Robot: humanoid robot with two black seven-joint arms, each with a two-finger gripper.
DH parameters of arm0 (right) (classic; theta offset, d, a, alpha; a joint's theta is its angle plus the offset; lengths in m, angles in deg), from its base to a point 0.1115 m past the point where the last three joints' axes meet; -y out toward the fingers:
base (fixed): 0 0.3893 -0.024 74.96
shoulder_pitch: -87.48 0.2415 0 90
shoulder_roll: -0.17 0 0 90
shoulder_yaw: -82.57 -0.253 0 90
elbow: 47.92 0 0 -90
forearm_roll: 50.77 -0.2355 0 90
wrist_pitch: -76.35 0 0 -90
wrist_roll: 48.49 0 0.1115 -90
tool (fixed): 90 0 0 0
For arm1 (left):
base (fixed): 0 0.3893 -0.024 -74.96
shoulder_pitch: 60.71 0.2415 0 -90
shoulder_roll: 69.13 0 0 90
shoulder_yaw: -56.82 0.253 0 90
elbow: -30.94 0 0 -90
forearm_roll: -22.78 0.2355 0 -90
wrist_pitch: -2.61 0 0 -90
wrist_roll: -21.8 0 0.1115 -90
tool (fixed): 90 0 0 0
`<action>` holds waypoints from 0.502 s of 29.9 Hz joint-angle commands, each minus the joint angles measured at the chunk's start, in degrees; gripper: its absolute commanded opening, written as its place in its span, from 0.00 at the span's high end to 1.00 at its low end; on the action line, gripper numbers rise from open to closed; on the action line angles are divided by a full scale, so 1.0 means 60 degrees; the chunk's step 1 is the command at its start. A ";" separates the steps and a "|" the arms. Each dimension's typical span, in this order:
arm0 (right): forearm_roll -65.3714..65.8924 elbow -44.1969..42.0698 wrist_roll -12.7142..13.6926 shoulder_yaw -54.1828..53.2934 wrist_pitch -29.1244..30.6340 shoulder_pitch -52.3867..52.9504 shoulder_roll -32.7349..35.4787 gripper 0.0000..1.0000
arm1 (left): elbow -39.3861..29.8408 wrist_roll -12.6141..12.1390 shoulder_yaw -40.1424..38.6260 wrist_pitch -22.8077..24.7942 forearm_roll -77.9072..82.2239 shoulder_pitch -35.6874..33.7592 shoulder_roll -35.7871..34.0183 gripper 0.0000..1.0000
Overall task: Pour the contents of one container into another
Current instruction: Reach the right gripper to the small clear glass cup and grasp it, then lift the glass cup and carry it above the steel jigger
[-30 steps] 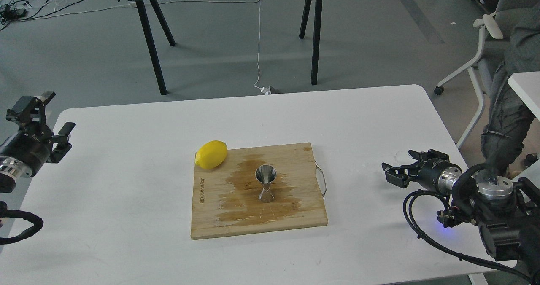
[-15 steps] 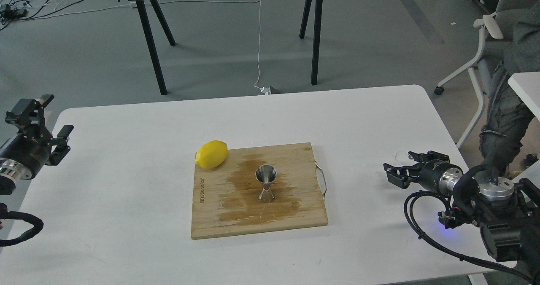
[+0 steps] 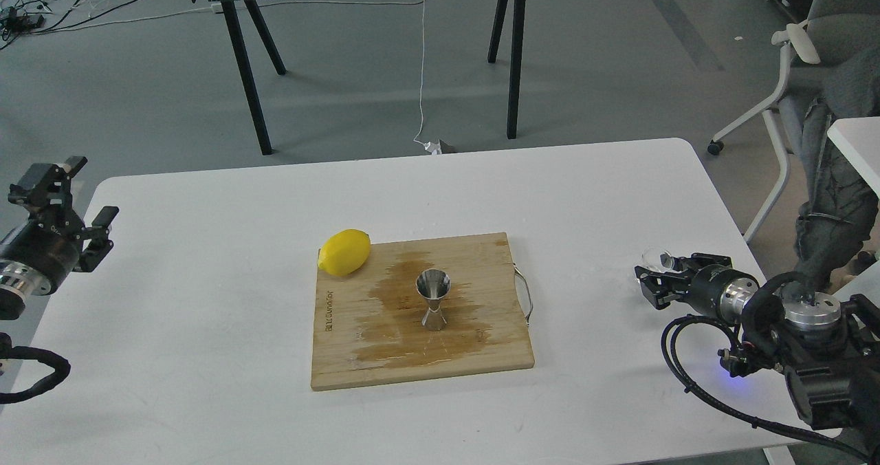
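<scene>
The steel jigger (image 3: 434, 301) stands upright in the middle of a wet patch on the wooden cutting board (image 3: 344, 355). The tiny clear cup (image 3: 656, 258) sits on the white table near its right edge, faint against the surface. My right gripper (image 3: 665, 278) lies low on the table right beside the cup, fingers spread and open; whether a finger touches the cup I cannot tell. My left gripper (image 3: 69, 193) hovers at the table's far left edge, open and holding nothing.
A yellow lemon (image 3: 344, 252) rests at the board's back left corner. The board has a metal handle (image 3: 526, 300) on its right side. An office chair (image 3: 790, 73) and a person's leg (image 3: 835, 197) are off the table's right end.
My right gripper has drawn back to the right by a little, so the clear cup shows more plainly at its fingertips. The left gripper dipped slightly. The jigger, board and lemon stayed put.
</scene>
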State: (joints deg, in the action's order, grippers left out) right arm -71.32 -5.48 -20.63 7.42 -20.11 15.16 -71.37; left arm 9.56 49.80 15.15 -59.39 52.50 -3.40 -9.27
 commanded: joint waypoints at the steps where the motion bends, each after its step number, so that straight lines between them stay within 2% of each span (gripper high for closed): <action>1: 0.0098 0.0001 0.0000 0.0001 0.0182 -0.0031 0.0000 0.75 | 0.0121 0.0000 0.0000 0.0000 -0.0001 0.0000 0.0015 0.01; 9: 0.0318 0.0250 0.0000 0.0030 0.0460 0.0027 -0.0029 0.78 | 0.0121 0.0000 0.0000 0.0000 -0.0015 0.0000 0.0029 0.01; 15: 0.1239 0.1669 0.0023 0.0088 0.0754 0.0860 0.0351 0.79 | 0.0121 0.0000 0.0030 0.0000 -0.0015 -0.0015 0.0204 0.01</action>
State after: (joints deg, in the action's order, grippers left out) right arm -66.83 0.44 -20.58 7.58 -16.15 17.47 -70.43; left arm 10.30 49.80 15.15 -59.39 52.40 -3.40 -8.84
